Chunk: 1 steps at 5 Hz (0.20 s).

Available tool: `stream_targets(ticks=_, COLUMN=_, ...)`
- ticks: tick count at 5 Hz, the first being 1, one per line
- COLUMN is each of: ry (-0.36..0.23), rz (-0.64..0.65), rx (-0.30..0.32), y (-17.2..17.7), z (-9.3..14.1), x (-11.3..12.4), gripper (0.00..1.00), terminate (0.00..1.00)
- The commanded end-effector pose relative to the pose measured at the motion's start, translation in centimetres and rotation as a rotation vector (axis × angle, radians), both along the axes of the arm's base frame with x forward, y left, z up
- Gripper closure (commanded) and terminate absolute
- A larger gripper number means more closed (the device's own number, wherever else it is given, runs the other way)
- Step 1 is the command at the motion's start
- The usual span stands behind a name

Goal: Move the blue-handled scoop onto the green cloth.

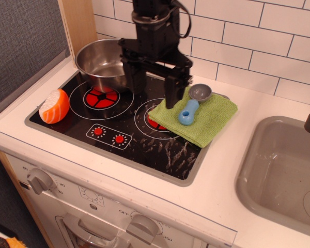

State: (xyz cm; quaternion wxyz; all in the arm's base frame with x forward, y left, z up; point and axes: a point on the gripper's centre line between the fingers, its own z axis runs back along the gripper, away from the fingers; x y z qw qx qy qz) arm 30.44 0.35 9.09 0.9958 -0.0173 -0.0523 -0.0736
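Observation:
The blue-handled scoop [192,105] lies on the green cloth [206,123], its grey bowl toward the wall and its light-blue handle pointing to the front left. The cloth lies flat over the right burner and the stove's right edge. My gripper [152,87] hangs above the stove between the pot and the cloth, to the left of the scoop. Its two fingers are spread wide apart and hold nothing.
A large steel pot [106,63] stands behind the left burner, partly behind the gripper. An orange and white toy sushi piece [54,106] lies at the stove's left edge. A grey sink [279,170] is at the right, white tiles behind.

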Motion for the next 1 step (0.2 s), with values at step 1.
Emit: stream_targets(ticks=1, ry=-0.032, rz=0.005, rx=0.001, y=0.27, z=0.86, x=0.12, gripper=0.0, terminate=1.0)
